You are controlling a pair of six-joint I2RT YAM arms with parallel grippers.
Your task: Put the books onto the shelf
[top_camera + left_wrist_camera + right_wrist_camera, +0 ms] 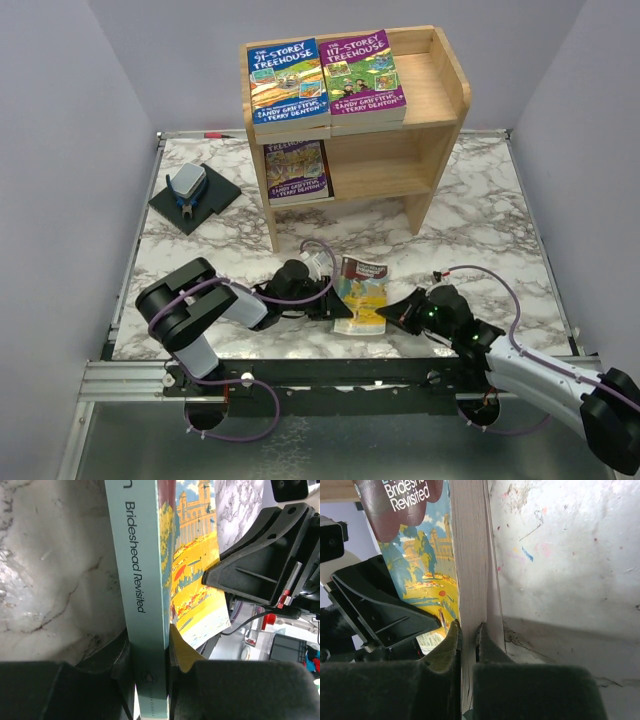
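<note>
A paperback titled "Brideshead Revisited" (362, 295), with a yellow and blue cover, lies at the table's front middle between both arms. My left gripper (335, 300) is shut on its pale green spine (145, 580), one finger on each side (150, 640). From the opposite side, my right gripper (392, 314) is shut on the book's white page edge (470, 555), jaws pinching it (468, 630). The wooden shelf (440, 130) stands at the back. On its top lie a blue Treehouse book (288, 78) and a purple one (362, 70). Another book (296, 170) rests on the lower tier.
A black square pad with a blue-grey tool (193, 195) sits at the back left on the marble table (480, 230). Grey walls enclose the table on three sides. The right half of the shelf's lower tier holds nothing.
</note>
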